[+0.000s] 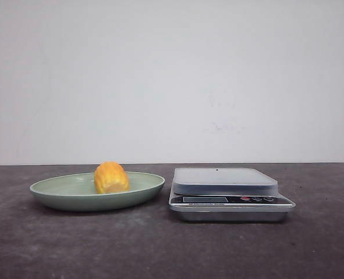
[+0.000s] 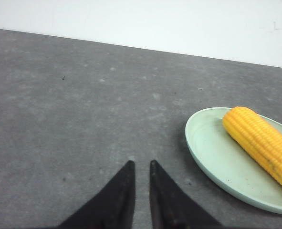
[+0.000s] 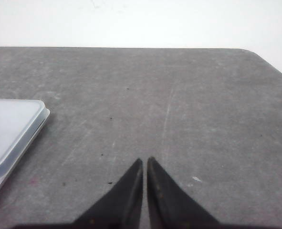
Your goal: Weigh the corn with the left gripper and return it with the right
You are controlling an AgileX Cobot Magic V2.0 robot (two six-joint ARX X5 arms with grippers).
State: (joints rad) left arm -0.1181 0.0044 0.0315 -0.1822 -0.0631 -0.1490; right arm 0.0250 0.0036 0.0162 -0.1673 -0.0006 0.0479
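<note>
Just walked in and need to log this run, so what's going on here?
Nothing is being handled at this moment. The corn lies on a pale green plate, with a digital kitchen scale beside it, its platform bare. The left gripper hovers over the grey table near the plate, fingers close together and holding nothing. The right gripper is likewise nearly closed and empty, over bare table next to the scale. The weighing has not started.
</note>
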